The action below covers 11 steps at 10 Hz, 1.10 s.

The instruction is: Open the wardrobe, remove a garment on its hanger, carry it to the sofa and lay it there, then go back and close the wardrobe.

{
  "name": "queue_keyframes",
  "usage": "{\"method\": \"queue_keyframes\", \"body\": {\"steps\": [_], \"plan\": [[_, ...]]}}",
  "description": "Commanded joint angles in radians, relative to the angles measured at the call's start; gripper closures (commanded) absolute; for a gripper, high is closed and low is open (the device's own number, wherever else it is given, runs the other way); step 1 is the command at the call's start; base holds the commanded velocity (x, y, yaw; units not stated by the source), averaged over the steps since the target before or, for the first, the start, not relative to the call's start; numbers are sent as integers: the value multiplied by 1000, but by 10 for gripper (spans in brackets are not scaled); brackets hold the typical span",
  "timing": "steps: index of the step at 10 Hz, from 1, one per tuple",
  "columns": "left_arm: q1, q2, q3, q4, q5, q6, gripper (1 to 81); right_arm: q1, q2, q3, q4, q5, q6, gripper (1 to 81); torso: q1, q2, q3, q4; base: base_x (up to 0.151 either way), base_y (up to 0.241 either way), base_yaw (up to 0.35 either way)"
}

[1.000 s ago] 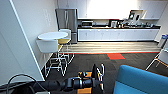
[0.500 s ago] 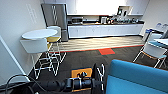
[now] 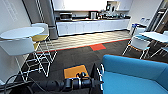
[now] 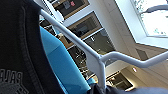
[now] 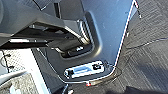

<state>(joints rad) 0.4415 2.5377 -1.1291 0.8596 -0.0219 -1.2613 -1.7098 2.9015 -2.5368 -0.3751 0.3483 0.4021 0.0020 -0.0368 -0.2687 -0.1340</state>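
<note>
Left wrist view: white hanger (image 4: 82,46) carries the black garment (image 4: 20,50); jaws' state unclear.

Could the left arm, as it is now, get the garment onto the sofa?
Probably yes. In the head view the left arm reaches beside the sofa, with nothing visible between them. The hanger and garment show close up in the left wrist view.

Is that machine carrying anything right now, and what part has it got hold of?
Yes: the left tool carries the white hanger with the black T-shirt on it. The exact place of the hold cannot be told.
</note>
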Motion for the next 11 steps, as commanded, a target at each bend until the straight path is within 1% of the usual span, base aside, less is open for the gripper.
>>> {"method": "queue_keyframes", "body": {"steps": [1, 11], "plan": [[-138, 1, 65, 26, -43, 13, 811, -11, -11, 1, -15, -46, 3, 10, 0, 0, 0, 0, 0, 0, -282], [-114, -22, 84, 47, -43, 14, 811, -12, -3, 1, -21, -46, 0, 10, 0, 0, 0, 0, 0, 0, -283]]}}
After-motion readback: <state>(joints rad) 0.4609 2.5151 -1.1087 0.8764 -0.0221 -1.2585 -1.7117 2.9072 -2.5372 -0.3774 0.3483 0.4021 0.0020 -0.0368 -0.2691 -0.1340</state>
